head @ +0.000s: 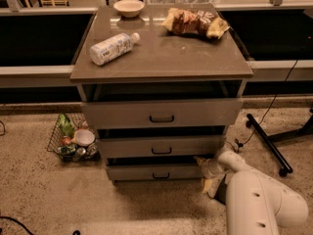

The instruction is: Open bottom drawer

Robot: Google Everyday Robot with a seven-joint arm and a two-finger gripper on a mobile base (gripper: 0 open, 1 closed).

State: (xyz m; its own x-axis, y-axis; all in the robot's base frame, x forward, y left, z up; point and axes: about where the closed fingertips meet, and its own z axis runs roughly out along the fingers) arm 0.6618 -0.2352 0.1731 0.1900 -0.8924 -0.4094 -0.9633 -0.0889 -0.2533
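While the bottom drawer (159,172) sits lowest of three in the cabinet (161,67), small black handle at centre, gripper (206,173) hangs low just beside its right end, fingers spread apart, holding nothing, bottle (111,48) and bowl (129,7) on top

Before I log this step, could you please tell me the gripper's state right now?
Gripper: wide open; low, beside the bottom drawer at its right end.

Held the thick white arm (264,202) low at lower right, bent at the elbow, forearm angled toward the view's left; carried the tool (208,173) low on a narrow wrist.
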